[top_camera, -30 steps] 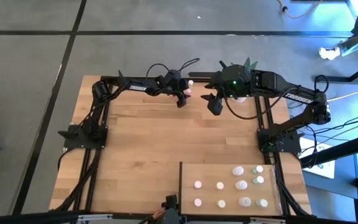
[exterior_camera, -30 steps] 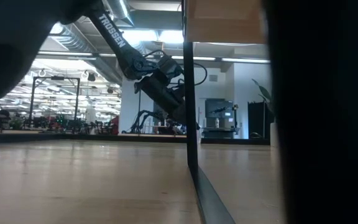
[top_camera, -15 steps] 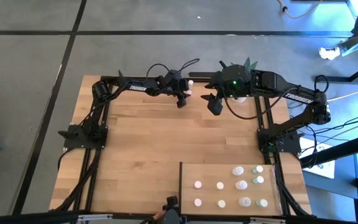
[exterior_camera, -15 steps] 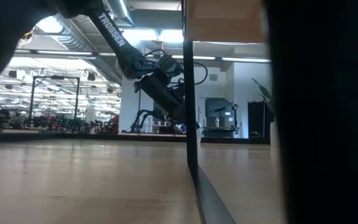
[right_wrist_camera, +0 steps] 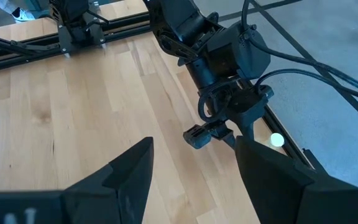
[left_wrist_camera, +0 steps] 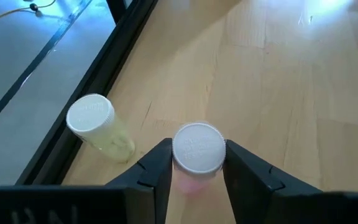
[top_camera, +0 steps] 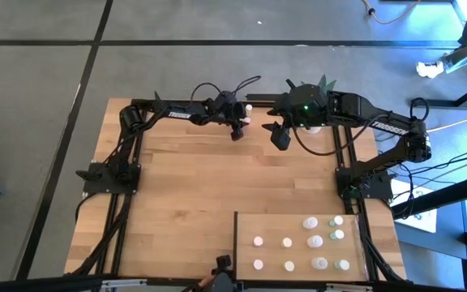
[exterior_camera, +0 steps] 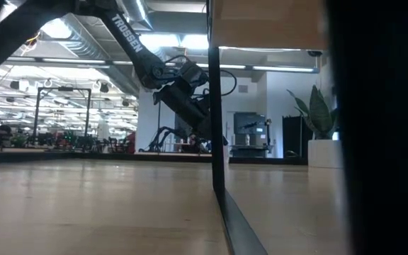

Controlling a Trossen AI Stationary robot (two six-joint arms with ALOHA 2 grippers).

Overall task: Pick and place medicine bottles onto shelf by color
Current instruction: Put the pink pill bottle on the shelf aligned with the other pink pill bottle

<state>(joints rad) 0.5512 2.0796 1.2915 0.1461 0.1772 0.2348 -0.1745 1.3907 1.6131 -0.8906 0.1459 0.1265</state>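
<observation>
My left gripper (top_camera: 238,130) is at the table's far edge, shut on a white-capped pink bottle (left_wrist_camera: 197,149). A pale yellow bottle (left_wrist_camera: 98,121) stands beside it on the table, right by the far edge (top_camera: 248,107). My right gripper (top_camera: 280,136) is open and empty a little to the right of the left one; its fingers frame the right wrist view (right_wrist_camera: 194,180). The shelf (top_camera: 298,243), a pale panel at the near right, carries several small bottles (top_camera: 314,240). My left gripper pinches the pink bottle by the two sides of its white cap (left_wrist_camera: 178,152) between its two fingers. The fingers come from above, slanting down. The bottle is upright, its pink body (left_wrist_camera: 190,184) below the cap. I cannot tell whether it is off the table.
A white pot with a green plant (exterior_camera: 324,152) stands at the far right, behind my right arm (top_camera: 355,109). The shelf's dark edge (exterior_camera: 215,142) rises in the low view. Bare planks (top_camera: 217,186) lie between the arms and the shelf.
Both arms have kept still. In the low view a dark shape close to the camera has drawn back, uncovering the plant pot.
</observation>
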